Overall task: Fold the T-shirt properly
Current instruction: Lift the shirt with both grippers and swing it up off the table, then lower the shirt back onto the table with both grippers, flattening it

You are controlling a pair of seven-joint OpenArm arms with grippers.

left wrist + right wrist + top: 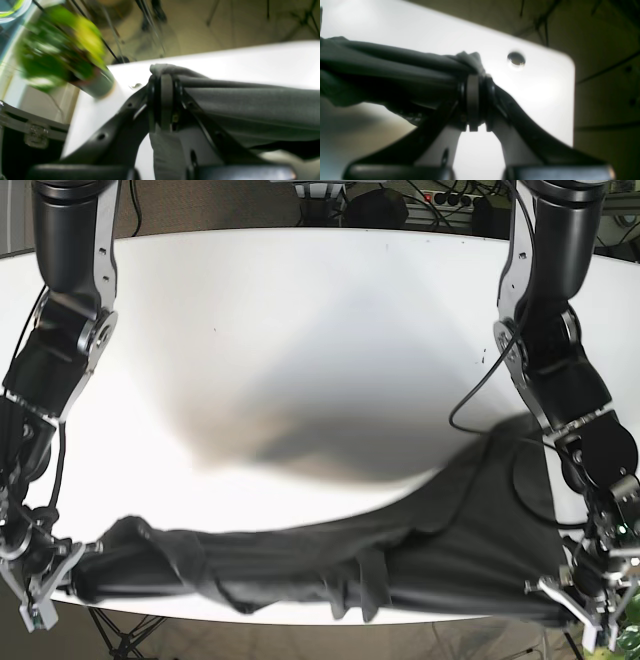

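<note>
Overhead view, read from left to right with the white table (300,310) as landmark. At the table's near left edge, the right gripper (62,572) was clamped on one end of the dark grey T-shirt (330,555); the right wrist view showed its jaws pressed together with a bunch of cloth caught between them, just short of a small hole (516,59) in the tabletop near a rounded corner. From there the T-shirt was stretched as a long, rumpled band along the table's near edge, lifted enough to cast a broad soft shadow (290,425) toward the table's middle. The band widened toward the table's near right side, where the cloth rose in a wider panel beside the left arm. At the near right edge, the left gripper (572,592) was likewise closed on the cloth; the left wrist view showed its pads squeezing a fold, the fabric running off taut to one side. On the table's corner in that view stood a blurred green potted plant (62,50), and beyond the table edge a dark case (27,130) with a metal latch.
</note>
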